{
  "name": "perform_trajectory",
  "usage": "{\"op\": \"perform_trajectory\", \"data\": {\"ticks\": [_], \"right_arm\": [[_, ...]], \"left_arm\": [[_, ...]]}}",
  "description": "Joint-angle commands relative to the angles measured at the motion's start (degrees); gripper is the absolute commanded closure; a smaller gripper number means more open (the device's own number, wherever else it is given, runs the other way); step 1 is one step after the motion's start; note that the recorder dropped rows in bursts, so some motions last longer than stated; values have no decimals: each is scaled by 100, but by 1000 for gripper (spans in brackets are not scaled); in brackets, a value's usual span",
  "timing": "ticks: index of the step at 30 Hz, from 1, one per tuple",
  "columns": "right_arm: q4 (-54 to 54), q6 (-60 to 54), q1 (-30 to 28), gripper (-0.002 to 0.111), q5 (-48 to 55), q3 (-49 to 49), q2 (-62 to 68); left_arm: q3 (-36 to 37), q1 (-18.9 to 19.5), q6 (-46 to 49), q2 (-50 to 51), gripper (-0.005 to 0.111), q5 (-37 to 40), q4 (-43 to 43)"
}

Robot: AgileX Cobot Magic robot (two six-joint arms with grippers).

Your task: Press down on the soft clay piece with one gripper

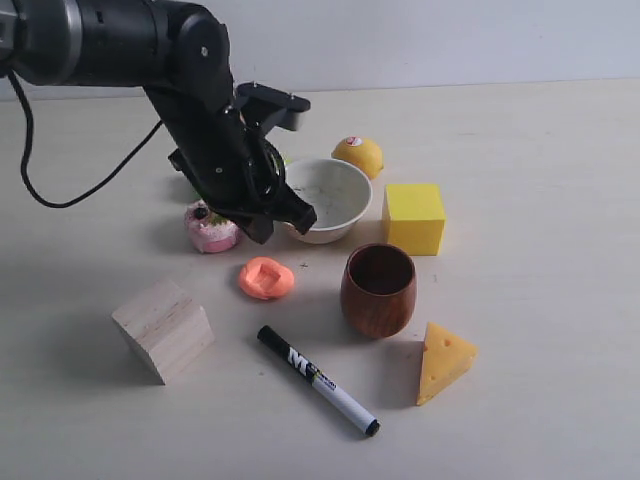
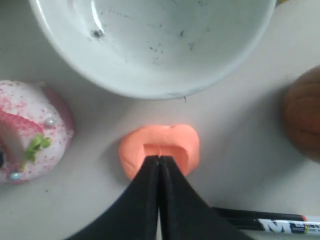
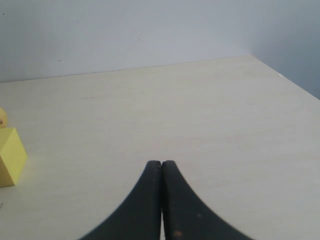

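The soft clay piece [image 1: 266,278] is a salmon-orange blob lying on the table between the pink toy cake and the wooden cup, with a squarish dent in its top. My left gripper [image 1: 265,232] hangs just above and behind it, shut and holding nothing. In the left wrist view the closed left gripper [image 2: 159,158] lines up over the dent in the clay [image 2: 131,152]. My right gripper [image 3: 161,163] is shut over bare table and does not show in the exterior view.
A white bowl [image 1: 332,232] and a pink toy cake [image 1: 210,230] flank the left gripper. Nearby stand a wooden cup [image 1: 378,290], wooden cube [image 1: 163,328], black marker [image 1: 318,380], cheese wedge [image 1: 443,361], yellow cube [image 1: 413,217] and lemon [image 1: 358,155].
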Motion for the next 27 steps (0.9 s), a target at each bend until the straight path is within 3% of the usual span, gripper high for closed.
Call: {"op": "perform_trajectory", "data": {"ticks": [1, 6, 10, 21, 27], "right_arm": [[-20, 0, 3, 108, -34, 30, -31], [-20, 0, 3, 108, -34, 30, -31], [-20, 0, 3, 108, -34, 30, -31], [-20, 0, 3, 108, -34, 30, -31], [-20, 0, 3, 108, -34, 30, -31]], "left_arm": [[682, -30, -36, -639, 107, -610, -36], [1980, -30, -58, -1575, 107, -1703, -328], [2567, -30, -58, -2390, 107, -1921, -341], [3001, -30, -329, -4863, 107, -1959, -358], [3183, -30, -329, -5728, 107, -1959, -205]]}}
